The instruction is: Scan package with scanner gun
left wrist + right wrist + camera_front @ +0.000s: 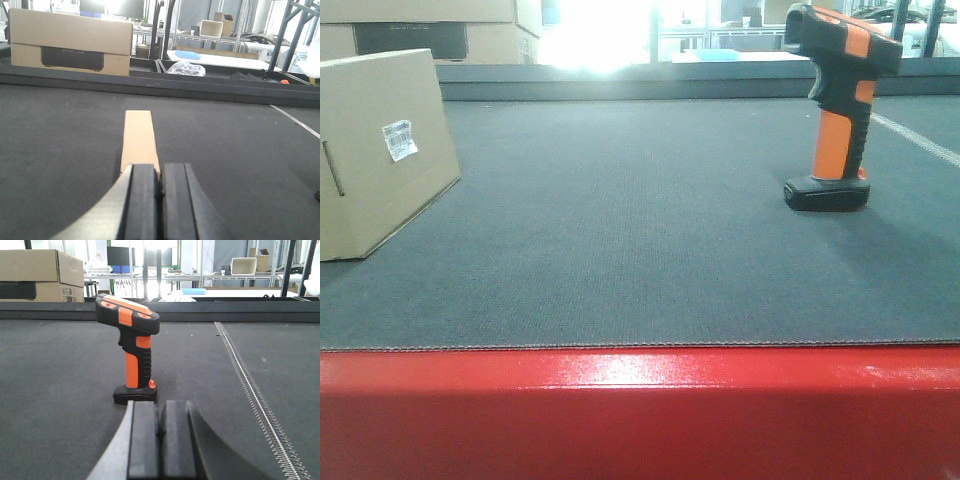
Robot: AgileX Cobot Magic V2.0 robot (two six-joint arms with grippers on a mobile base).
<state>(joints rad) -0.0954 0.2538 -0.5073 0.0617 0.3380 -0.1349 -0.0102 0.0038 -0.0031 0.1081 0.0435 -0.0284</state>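
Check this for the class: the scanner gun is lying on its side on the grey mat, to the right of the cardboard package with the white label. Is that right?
Not quite. The scanner gun is standing upright on its flat black base, not lying on its side; the front-facing view shows this, and the right wrist view agrees. The rest holds: it is on the grey mat, to the right of the cardboard package with the white label.

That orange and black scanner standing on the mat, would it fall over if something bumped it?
Probably, if bumped high: the scanner gun stands upright on a small flat base with its bulky head overhanging to one side. Nudged at the base, it might slide instead. Its ribbed handle looks grippy, so likely not slippery to hold.
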